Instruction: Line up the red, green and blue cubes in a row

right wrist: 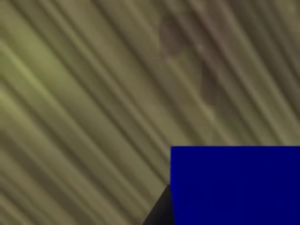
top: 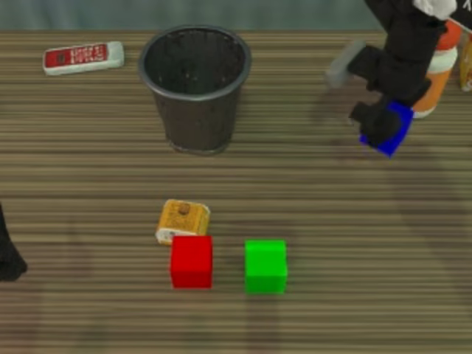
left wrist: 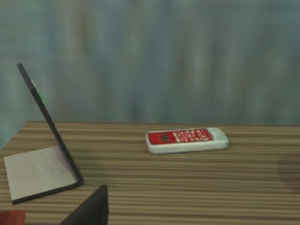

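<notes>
- Our left arm (top: 9, 258) sits parked at the desk's near left edge; can't tell its pincer state.
- Red cube (top: 192, 261) and green cube (top: 265, 266) sit near, side by side with a gap, red on the left.
- Small yellow-orange box (top: 182, 220) touches red's far edge.
- Black bin (top: 195, 85) stands far, centre-left.
- Far right: our right pincer (top: 380, 125) is clamped on the blue cube (top: 393, 131), well apart from the other two.
</notes>
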